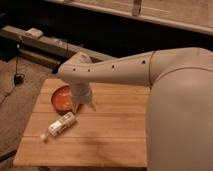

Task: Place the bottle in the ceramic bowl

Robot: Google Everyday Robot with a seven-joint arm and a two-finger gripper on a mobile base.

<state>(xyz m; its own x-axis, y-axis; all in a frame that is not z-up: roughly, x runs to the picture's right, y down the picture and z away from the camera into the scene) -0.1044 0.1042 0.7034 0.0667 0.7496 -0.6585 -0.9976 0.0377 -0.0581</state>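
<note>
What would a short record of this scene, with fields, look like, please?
surface: light wooden table
bowl: glossy orange-red round ceramic bowl, upright, far left of table, nothing seen inside
bottle: small whitish plastic bottle, lying on its side in front of the bowl, apart from it
claw: claw open, empty, hanging beside the bowl, behind the bottle
task: bottle not yet in bowl

Single camera, perhaps head-mounted, looks down along arm (115, 70) at pincer (83, 106) above table (110, 137).
</note>
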